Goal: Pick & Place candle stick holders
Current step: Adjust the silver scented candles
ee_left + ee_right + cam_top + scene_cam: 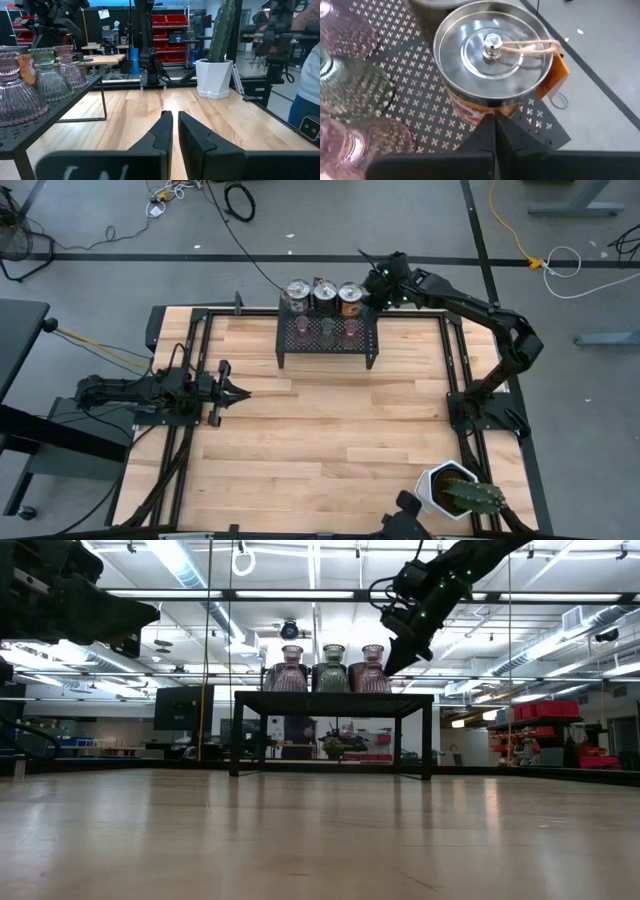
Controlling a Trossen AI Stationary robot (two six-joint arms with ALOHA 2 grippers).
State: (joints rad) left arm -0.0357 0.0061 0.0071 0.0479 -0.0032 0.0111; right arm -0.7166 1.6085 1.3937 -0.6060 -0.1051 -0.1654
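1. Over rack (327, 340) far-right corner: right claw (496, 131), fingers together, empty, hangs above and just beside rightmost metal holder (492, 60).
2. Holder upright, vertical axis, lid on; other five holders alongside on rack.
3. Left claw (172, 131) together, well apart, high over counter (320, 440); right arm nearer.

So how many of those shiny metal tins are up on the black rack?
3, in a row along the far edge of the black rack: the left tin, the middle tin and the right tin, the last beside the right gripper. None looks hidden.
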